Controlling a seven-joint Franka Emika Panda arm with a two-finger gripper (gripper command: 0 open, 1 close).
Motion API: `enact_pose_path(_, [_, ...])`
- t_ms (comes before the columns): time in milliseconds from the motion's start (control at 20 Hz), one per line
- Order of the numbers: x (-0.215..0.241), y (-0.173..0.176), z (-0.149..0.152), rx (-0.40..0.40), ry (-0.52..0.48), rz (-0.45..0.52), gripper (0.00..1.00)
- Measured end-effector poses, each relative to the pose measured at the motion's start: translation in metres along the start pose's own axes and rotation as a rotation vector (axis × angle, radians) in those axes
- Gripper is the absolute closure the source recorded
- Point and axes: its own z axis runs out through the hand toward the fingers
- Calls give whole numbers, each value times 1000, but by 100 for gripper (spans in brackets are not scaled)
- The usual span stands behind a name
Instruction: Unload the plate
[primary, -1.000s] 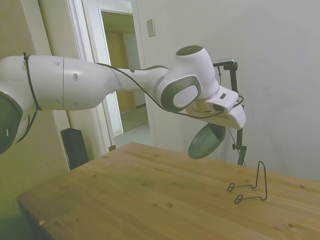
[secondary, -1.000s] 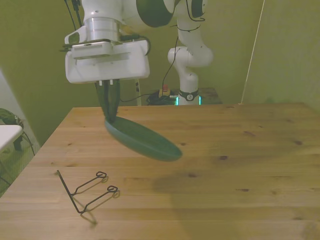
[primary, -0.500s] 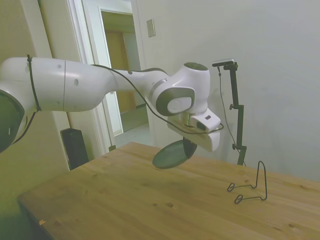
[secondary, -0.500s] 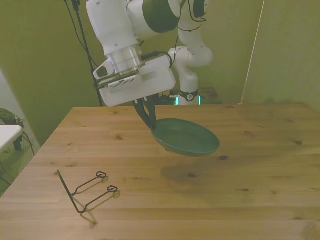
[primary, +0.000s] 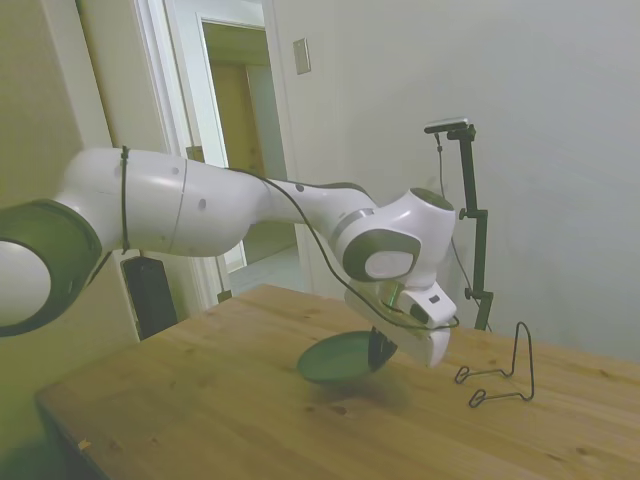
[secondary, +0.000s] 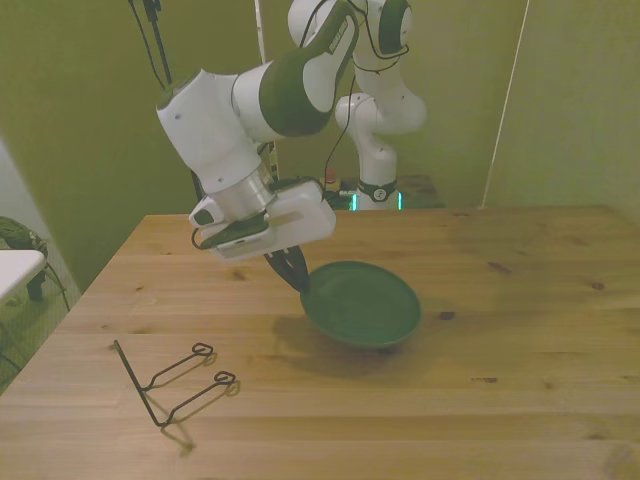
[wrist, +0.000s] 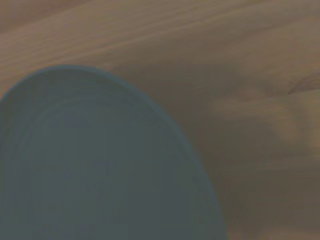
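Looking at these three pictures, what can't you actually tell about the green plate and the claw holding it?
- Whether the plate already rests on the table or hangs just above: its underside is hidden in the side and front views.
- Plate's surface detail: blurred in the wrist view, cut off by the edge.

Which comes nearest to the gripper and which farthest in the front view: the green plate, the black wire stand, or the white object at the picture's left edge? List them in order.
1. The green plate: held at its rim by the gripper, low over the wooden table.
2. The black wire stand: on the table toward the front view's left, nearer the camera.
3. The white object: off the table at the left edge.
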Motion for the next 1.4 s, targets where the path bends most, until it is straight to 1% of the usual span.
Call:
enact_pose_path(100, [8,2,12,-19,-8,6,100])
enact_pose_path(250, [15,3,21,-35,-10,9,100])
enact_pose_path(300, [16,3,22,-37,-9,8,0])
enact_pose_path(750, [17,0,21,-46,26,-3,0])
enact_pose_path(1000, [9,-5,6,-33,44,-17,0])
enact_pose_path(1100, [1,-9,-12,-18,65,-34,0])
enact_pose_path(1250, [-24,-16,-53,-4,118,-75,0])
enact_pose_path(1400, [-59,-17,-95,-22,158,-120,0])
